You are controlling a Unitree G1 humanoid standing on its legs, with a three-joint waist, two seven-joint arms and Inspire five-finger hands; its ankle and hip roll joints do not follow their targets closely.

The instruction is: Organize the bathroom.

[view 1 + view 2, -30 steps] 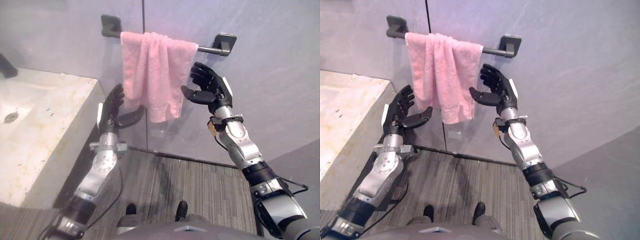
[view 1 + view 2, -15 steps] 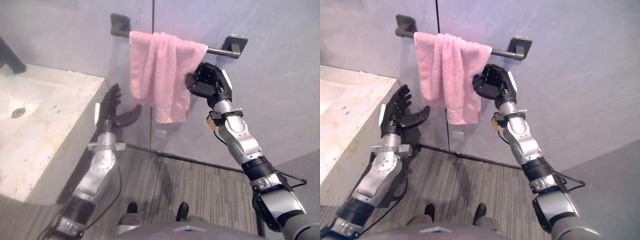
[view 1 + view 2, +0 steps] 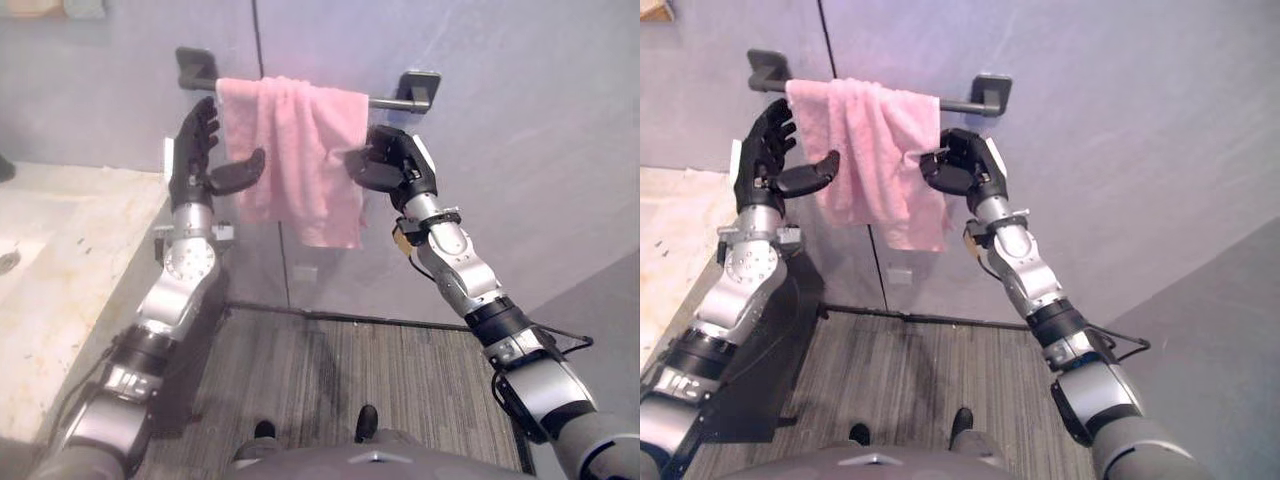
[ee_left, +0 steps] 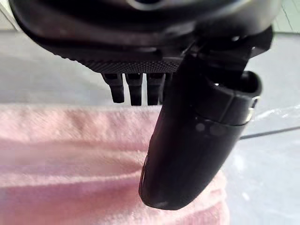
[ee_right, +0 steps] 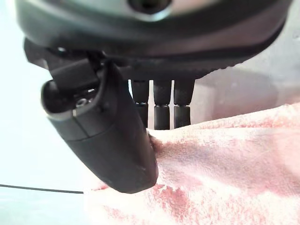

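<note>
I see a pink towel (image 3: pixel 295 155) draped over the wall rail (image 3: pixel 385 101). My right hand (image 3: pixel 388 168) pinches its right edge; my left hand (image 3: pixel 200 160), fingers spread, sits at its left edge.

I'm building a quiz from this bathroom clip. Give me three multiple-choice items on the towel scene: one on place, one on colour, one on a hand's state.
1. Where is the towel?
A. draped over the wall bar
B. on the floor
C. on the counter

2. What colour is the towel?
A. white
B. pink
C. blue

3. What is the right hand doing?
A. hanging open, away from the towel
B. resting on the counter
C. pinching the towel's edge

Answers:
1 A, it hangs from the bar.
2 B, plainly pink.
3 C, thumb and fingers close on the cloth in the right wrist view.
</note>
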